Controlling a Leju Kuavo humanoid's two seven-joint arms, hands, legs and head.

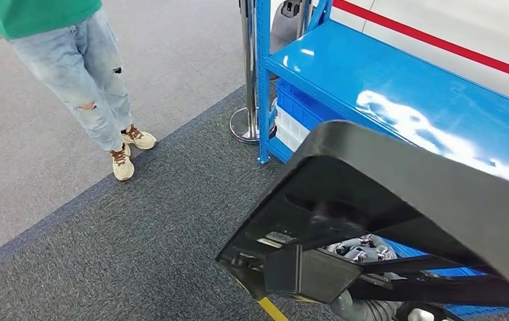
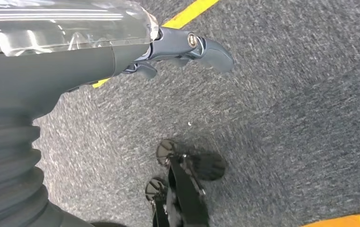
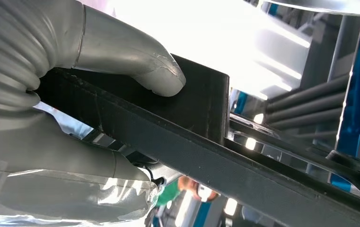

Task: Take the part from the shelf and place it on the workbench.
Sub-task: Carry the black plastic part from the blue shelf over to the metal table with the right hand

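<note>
1. The black part [image 1: 398, 194] is gripped by the right hand [image 3: 74, 94], thumb pressed on its edge; it is held beside the blue shelf [image 1: 398, 87].
2. The left hand [image 2: 121, 56] is seen over grey carpet [image 2: 286, 118], fingers open and holding nothing.

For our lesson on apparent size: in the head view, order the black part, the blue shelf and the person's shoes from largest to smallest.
1. Black part, though nearness to the camera enlarges it.
2. Blue shelf.
3. Shoes.
</note>
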